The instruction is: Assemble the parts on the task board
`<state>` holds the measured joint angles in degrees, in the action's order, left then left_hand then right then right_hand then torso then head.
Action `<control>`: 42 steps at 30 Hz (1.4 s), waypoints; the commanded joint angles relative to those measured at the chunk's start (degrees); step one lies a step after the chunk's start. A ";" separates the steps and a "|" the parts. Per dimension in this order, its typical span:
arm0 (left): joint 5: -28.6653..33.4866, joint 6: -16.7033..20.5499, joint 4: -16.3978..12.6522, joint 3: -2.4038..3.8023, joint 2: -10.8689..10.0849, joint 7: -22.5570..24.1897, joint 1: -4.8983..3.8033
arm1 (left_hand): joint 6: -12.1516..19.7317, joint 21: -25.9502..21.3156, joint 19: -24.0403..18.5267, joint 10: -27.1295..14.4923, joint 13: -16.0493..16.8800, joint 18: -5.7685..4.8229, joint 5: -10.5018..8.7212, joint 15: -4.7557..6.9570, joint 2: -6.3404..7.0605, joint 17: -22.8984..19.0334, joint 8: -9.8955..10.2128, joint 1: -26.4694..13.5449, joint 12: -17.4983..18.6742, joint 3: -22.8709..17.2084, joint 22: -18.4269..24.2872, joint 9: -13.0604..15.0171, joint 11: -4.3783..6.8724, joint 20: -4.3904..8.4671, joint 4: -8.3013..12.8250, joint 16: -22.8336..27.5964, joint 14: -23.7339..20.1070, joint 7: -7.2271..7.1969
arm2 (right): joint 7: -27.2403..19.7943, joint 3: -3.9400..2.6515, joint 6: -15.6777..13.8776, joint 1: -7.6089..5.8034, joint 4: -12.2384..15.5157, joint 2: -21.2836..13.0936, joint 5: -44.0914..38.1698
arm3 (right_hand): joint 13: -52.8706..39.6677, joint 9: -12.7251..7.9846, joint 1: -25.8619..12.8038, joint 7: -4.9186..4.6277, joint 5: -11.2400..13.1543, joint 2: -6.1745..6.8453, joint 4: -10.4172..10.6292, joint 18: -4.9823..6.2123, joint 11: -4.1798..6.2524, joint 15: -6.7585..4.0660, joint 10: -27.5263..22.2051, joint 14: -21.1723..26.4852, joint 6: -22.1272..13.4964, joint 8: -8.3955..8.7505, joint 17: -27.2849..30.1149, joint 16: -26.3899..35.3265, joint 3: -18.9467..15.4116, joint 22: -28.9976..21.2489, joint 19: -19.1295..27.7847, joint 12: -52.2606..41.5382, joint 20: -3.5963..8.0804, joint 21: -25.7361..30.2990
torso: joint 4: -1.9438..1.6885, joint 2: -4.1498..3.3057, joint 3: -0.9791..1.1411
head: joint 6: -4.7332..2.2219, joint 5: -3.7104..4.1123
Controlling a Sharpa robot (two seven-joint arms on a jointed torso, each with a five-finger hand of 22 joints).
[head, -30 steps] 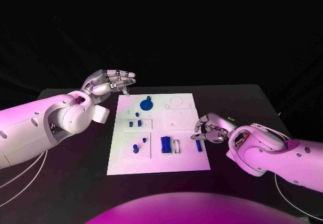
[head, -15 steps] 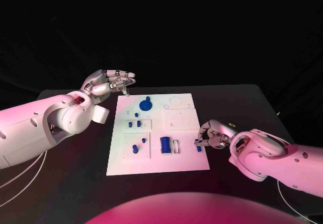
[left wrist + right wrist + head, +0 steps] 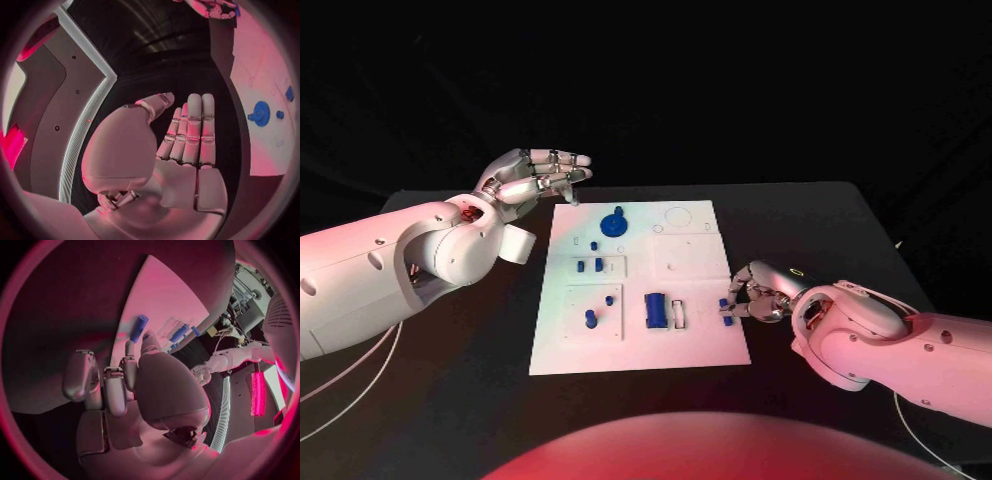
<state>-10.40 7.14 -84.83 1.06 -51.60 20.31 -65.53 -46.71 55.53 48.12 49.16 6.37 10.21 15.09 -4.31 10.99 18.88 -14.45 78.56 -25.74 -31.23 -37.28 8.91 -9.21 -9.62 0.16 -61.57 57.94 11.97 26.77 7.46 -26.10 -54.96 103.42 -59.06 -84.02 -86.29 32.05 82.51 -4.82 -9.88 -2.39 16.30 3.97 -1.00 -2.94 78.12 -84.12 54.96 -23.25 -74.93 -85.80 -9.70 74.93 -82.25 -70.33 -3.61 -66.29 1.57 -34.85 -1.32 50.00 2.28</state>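
The white task board point(image 3: 689, 345) lies in the middle of the black table. A short blue cylinder part point(image 3: 727, 312) lies on the board by its right edge. My right hand point(image 3: 756, 297) hovers low over that edge with curled fingers, their tips right by the part. In the right wrist view the same cylinder point(image 3: 139, 328) lies flat just beyond the fingertips point(image 3: 128, 348) and is not gripped. My left hand point(image 3: 531, 178) hangs in the air over the board's far left corner. Its fingers point(image 3: 190, 127) are straight and hold nothing.
Other blue parts sit on the board: a round knob point(image 3: 617, 222) at the far end, small pegs point(image 3: 599, 264) in a recess, a tall block point(image 3: 655, 309) beside a narrow frame point(image 3: 679, 313), and a small piece point(image 3: 590, 319) at the near left. Bare tabletop lies on both sides.
My right hand has moved nearer and lower along the board's right edge, down to the blue cylinder. The cylinder lies where it lay. The left hand has not moved.
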 commanded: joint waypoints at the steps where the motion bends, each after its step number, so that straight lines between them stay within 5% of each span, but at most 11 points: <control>1: 0.34 -0.28 -0.09 0.03 0.00 0.35 -0.03 | 0.40 -0.35 -0.22 -0.59 0.08 0.35 0.28 -0.17 -0.38 0.05 -0.38 -0.09 -0.38 -0.18 0.08 -0.09 0.01 -0.16 0.26 -0.25 -0.34 1.05 | 1.11 0.01 1.71 0.22 0.00 0.16 -1.62 | 13.14 0.14 -0.53 0.13 -0.23 -0.29 0.36 0.35 0.63 -0.32 0.53 -3.46 0.47 -0.16 -3.26 0.24 0.11 9.06 -0.14 1.37 0.51 -0.47 | -0.03 0.05 0.02 | 0.00 0.06; 15: 0.35 -0.29 -0.06 0.02 -0.05 0.32 -0.03 | 0.43 -0.37 -0.22 -0.65 0.09 0.34 0.27 -0.19 -0.40 0.06 -0.43 -0.21 -0.47 -0.16 0.09 -0.09 0.00 -0.17 0.18 -0.27 -0.33 1.06 | 1.64 0.02 2.97 1.13 -0.48 0.87 -1.76 | 12.93 0.34 -1.77 0.43 -1.76 -0.56 0.27 0.28 0.90 -0.57 0.92 -3.56 0.73 -0.12 -3.53 0.17 0.22 9.16 -0.34 1.03 0.76 -0.70 | -0.03 0.01 -0.01 | 0.00 -0.18; 18: 0.35 -0.29 -0.07 0.02 -0.07 0.32 -0.03 | 0.43 -0.37 -0.22 -0.65 0.09 0.34 0.27 -0.19 -0.40 0.06 -0.43 -0.21 -0.47 -0.16 0.09 -0.09 0.00 -0.17 0.18 -0.27 -0.33 1.06 | 1.82 0.02 3.25 1.43 -0.82 1.12 -1.90 | 12.94 0.39 -0.06 0.73 -3.46 -0.86 -0.04 0.27 1.20 -0.83 0.96 -3.60 0.77 0.08 -3.66 0.16 1.59 9.22 -0.43 1.06 0.99 -0.73 | -0.04 0.00 0.00 | 0.00 -0.18; 23: 0.36 -0.30 -0.09 0.01 -0.09 0.29 -0.03 | 0.43 -0.37 -0.22 -0.65 0.09 0.34 0.27 -0.19 -0.40 0.06 -0.43 -0.21 -0.47 -0.16 0.09 -0.09 0.00 -0.17 0.18 -0.27 -0.33 1.06 | 2.13 0.02 3.78 1.84 -1.46 1.69 -2.64 | 12.92 0.39 4.44 1.10 -2.04 -0.38 -0.55 0.19 1.57 -1.19 0.92 -3.65 0.97 0.51 -3.86 0.14 6.08 9.38 -0.62 1.15 1.38 -0.95 | 0.00 0.01 0.01 | 0.00 -0.14; 27: 0.36 -0.31 -0.10 0.01 -0.10 0.26 -0.03 | 0.43 -0.37 -0.22 -0.65 0.09 0.34 0.27 -0.19 -0.40 0.06 -0.43 -0.21 -0.47 -0.16 0.09 -0.09 0.00 -0.17 0.18 -0.27 -0.33 1.06 | 2.35 0.03 4.28 2.05 -1.78 2.01 -3.27 | 12.91 0.43 6.68 1.18 -2.10 1.52 -0.58 0.13 1.66 -1.26 0.89 -3.68 1.20 0.81 -4.05 0.11 10.96 9.47 -0.68 1.24 1.46 -0.92 | -0.08 0.01 -0.02 | 0.00 -0.14; 31: 0.36 -0.28 -0.09 0.01 -0.12 0.23 -0.03 | 0.46 -0.40 -0.22 -0.72 0.09 0.35 0.28 -0.20 -0.42 0.06 -0.48 -0.28 -0.56 -0.18 0.11 -0.09 0.00 -0.19 0.14 -0.28 -0.33 1.06 | 2.58 0.03 4.07 2.16 -1.79 2.14 -3.86 | 12.96 1.04 7.90 1.11 -4.72 4.34 -1.17 0.14 1.62 -1.30 0.89 -3.70 1.32 0.57 -4.19 0.12 18.22 9.55 -0.75 1.40 1.59 -0.95 | -0.03 0.07 0.00 | 0.00 -0.15; 33: 0.36 -0.27 -0.10 0.01 -0.13 0.22 -0.03 | 0.46 -0.40 -0.22 -0.72 0.09 0.35 0.28 -0.20 -0.42 0.06 -0.48 -0.28 -0.56 -0.18 0.11 -0.09 0.00 -0.19 0.14 -0.28 -0.33 1.06 | 2.71 0.03 3.72 2.18 -1.65 2.15 -4.16 | 12.97 2.01 6.92 0.74 -4.92 6.26 -1.68 0.15 1.58 -1.08 1.07 -3.73 1.06 -0.11 -4.33 0.09 23.61 9.61 -0.80 1.43 1.60 -1.04 | 0.01 0.09 -0.01 | 0.00 -0.23; 36: 0.36 -0.27 -0.12 0.01 -0.13 0.21 -0.03 | 0.46 -0.40 -0.22 -0.72 0.09 0.35 0.28 -0.20 -0.42 0.06 -0.48 -0.28 -0.56 -0.18 0.11 -0.09 0.00 -0.19 0.14 -0.28 -0.33 1.06 | 2.92 0.02 3.00 2.20 -1.18 2.08 -4.45 | 12.81 5.09 0.19 0.28 -5.54 11.32 -5.32 0.12 1.69 -0.88 1.57 -3.75 0.10 -2.32 -4.49 0.10 37.91 9.64 -0.85 1.22 1.36 -1.14 | 0.03 0.09 -0.01 | 0.00 -0.22; 38: 0.36 -0.26 -0.12 0.00 -0.12 0.19 -0.03 | 0.46 -0.40 -0.22 -0.72 0.09 0.35 0.28 -0.20 -0.42 0.06 -0.48 -0.28 -0.56 -0.18 0.11 -0.09 0.00 -0.19 0.14 -0.28 -0.33 1.06 | 3.05 0.02 2.64 2.17 -0.79 2.01 -4.55 | 12.70 6.20 -3.29 0.53 -5.67 12.37 -8.18 0.07 1.43 -0.96 1.71 -3.78 -0.41 -2.99 -4.59 0.09 41.96 9.71 -0.97 1.09 1.35 -1.44 | 0.02 0.10 0.00 | 0.00 -0.22; 42: 0.36 -0.25 -0.11 0.00 -0.09 0.13 -0.03 | 0.48 -0.41 -0.22 -0.74 0.10 0.36 0.30 -0.19 -0.43 0.06 -0.50 -0.23 -0.60 -0.21 0.11 -0.09 0.00 -0.18 0.18 -0.29 -0.33 1.05 | 3.29 0.01 2.38 1.88 -0.04 1.96 -4.68 | 12.63 6.82 -5.64 0.70 -5.65 12.49 -9.97 0.04 1.35 -1.04 1.79 -3.80 -0.52 -3.39 -4.66 0.08 43.96 9.74 -1.01 1.01 1.35 -1.61 | -0.05 0.07 -0.04 | 0.00 -0.15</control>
<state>-10.37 7.14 -84.82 1.03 -51.76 20.22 -65.53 -46.71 55.30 48.12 48.74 6.40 10.21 15.09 -4.31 10.99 18.88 -14.66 78.56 -26.00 -31.23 -37.22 8.91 -9.21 -9.62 0.16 -61.57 57.94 11.97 28.59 7.32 -25.26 -53.23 103.23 -57.12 -88.00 -73.61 38.71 77.55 -4.30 -15.42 10.20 15.53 3.97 0.58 -4.03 79.94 -84.14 54.82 -26.58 -74.91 -85.77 24.88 74.90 -82.98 -69.46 -2.46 -67.55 1.55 -34.78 -1.34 50.00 2.07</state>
